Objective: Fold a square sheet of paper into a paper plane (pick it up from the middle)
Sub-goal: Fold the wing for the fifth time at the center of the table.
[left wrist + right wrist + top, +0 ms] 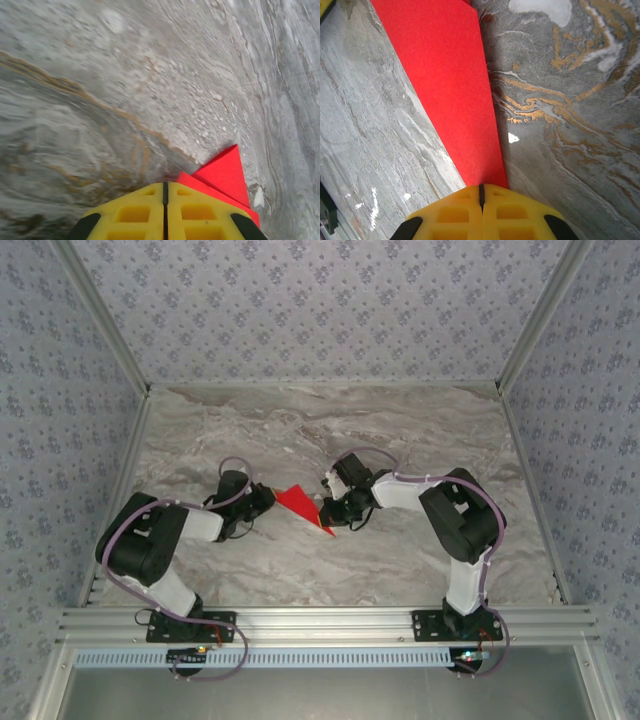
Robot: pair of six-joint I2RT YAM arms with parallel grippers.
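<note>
The red sheet of paper lies folded into a pointed triangle on the marble table, between the two grippers. My left gripper is shut at its left end. In the left wrist view, layered red paper comes out from under the right finger, beside the closed seam of the left gripper. My right gripper is shut at the paper's narrow near-right tip. In the right wrist view the red strip tapers down to the closed right gripper. It pinches the paper; whether the left one does too is hidden.
Patterned walls enclose the table at the back and on both sides. An aluminium rail with both arm bases runs along the near edge. Bare marble lies behind and in front of the paper.
</note>
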